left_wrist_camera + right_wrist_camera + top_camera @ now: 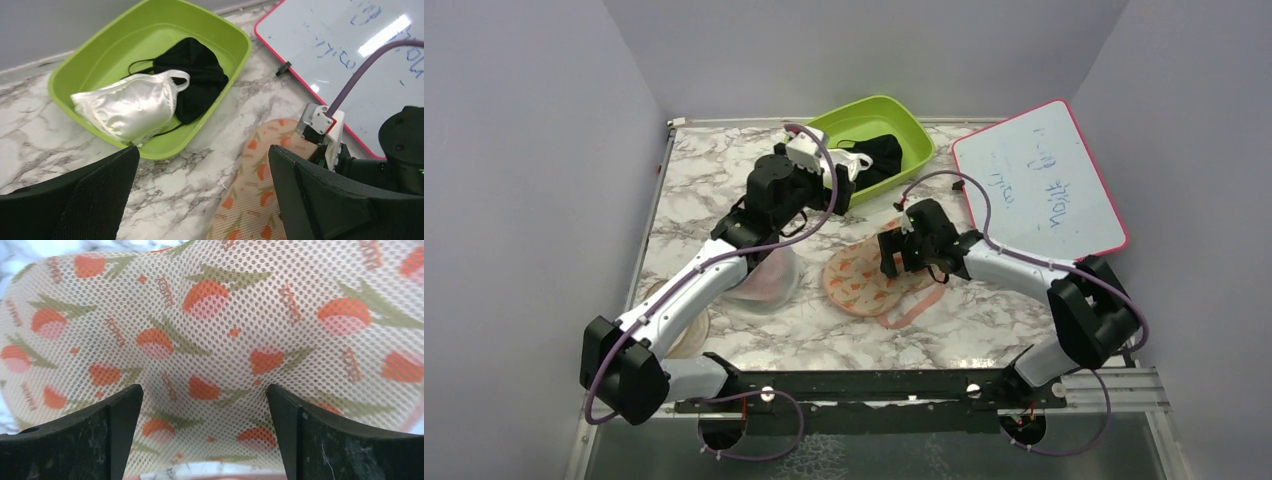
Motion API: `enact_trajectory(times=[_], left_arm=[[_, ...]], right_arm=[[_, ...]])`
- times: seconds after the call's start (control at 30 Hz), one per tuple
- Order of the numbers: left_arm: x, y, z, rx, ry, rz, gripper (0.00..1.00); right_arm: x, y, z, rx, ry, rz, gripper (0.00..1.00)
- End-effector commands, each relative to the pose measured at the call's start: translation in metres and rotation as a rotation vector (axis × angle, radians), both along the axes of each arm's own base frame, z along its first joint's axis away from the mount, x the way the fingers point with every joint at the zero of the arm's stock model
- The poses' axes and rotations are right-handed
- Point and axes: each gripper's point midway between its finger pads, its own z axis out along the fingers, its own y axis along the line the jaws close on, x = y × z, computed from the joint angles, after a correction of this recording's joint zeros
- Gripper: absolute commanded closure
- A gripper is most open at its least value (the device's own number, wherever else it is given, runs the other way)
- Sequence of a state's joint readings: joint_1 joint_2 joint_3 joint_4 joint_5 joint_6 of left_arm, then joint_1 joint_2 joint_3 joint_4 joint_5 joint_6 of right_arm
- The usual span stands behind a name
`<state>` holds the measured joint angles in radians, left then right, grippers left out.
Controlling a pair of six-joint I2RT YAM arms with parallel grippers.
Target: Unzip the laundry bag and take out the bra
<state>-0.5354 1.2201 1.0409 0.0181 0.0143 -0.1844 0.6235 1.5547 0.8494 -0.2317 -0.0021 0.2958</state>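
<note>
The laundry bag (861, 282) lies flat mid-table, peach with red-orange flowers, a pink loop at its near right. It fills the right wrist view (215, 330) and shows in the left wrist view (255, 200). My right gripper (892, 255) is open and empty, low over the bag's far right end; in its own view (205, 430) the jaws stand apart over the mesh. My left gripper (852, 168) is open and empty, raised between the bag and the green bin; its own view (202, 190) shows marble and part of the bag between the jaws. The bra is in the green bin.
A green bin (912, 128) at the back holds a shiny white garment (130, 107) and a black cloth (195, 75). A pink-rimmed whiteboard (1039, 180) lies at the right. A translucent mesh dome (764, 282) sits under my left arm. A flat round piece (686, 335) lies near left.
</note>
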Motion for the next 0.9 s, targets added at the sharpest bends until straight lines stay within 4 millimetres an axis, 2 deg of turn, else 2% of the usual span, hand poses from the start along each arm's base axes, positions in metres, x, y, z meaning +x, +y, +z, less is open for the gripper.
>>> enact_trajectory(times=[0.0, 0.1, 0.17, 0.2, 0.27, 0.33, 0.4, 0.5, 0.63, 0.73, 0.87], left_arm=[[-0.018, -0.04, -0.019, 0.022, 0.067, -0.109, 0.01], [-0.031, -0.06, -0.035, 0.035, 0.108, -0.152, 0.01], [-0.038, -0.065, -0.052, 0.021, 0.171, -0.161, 0.01], [-0.04, -0.065, -0.058, 0.003, 0.199, -0.151, 0.01], [-0.05, -0.061, -0.083, -0.031, 0.272, -0.126, 0.01], [-0.063, -0.06, -0.097, -0.051, 0.311, -0.155, 0.01], [-0.069, -0.055, -0.111, -0.035, 0.351, -0.147, 0.01], [-0.07, -0.046, -0.129, 0.019, 0.4, -0.109, 0.01], [-0.068, -0.036, -0.152, 0.032, 0.5, -0.058, 0.02], [-0.065, -0.03, -0.157, -0.013, 0.527, -0.034, 0.03], [-0.063, -0.032, -0.169, -0.039, 0.568, -0.031, 0.02]], right_arm=[[0.007, 0.011, 0.051, 0.067, -0.137, 0.06, 0.05], [-0.006, 0.004, 0.068, 0.103, -0.139, 0.034, 0.04], [-0.016, -0.003, 0.071, 0.119, -0.126, 0.002, 0.04], [-0.022, -0.007, 0.07, 0.126, -0.111, -0.019, 0.04], [-0.036, -0.012, 0.06, 0.153, -0.061, -0.057, 0.04], [-0.052, -0.005, 0.048, 0.232, -0.009, -0.052, 0.04], [-0.06, 0.002, 0.041, 0.3, 0.004, -0.04, 0.04], [-0.048, -0.002, 0.037, 0.276, -0.034, -0.072, 0.05], [-0.017, -0.023, 0.027, 0.122, -0.091, -0.165, 0.04], [0.006, -0.037, 0.018, 0.12, -0.067, -0.202, 0.05], [0.026, -0.031, 0.027, 0.199, -0.069, -0.173, 0.07]])
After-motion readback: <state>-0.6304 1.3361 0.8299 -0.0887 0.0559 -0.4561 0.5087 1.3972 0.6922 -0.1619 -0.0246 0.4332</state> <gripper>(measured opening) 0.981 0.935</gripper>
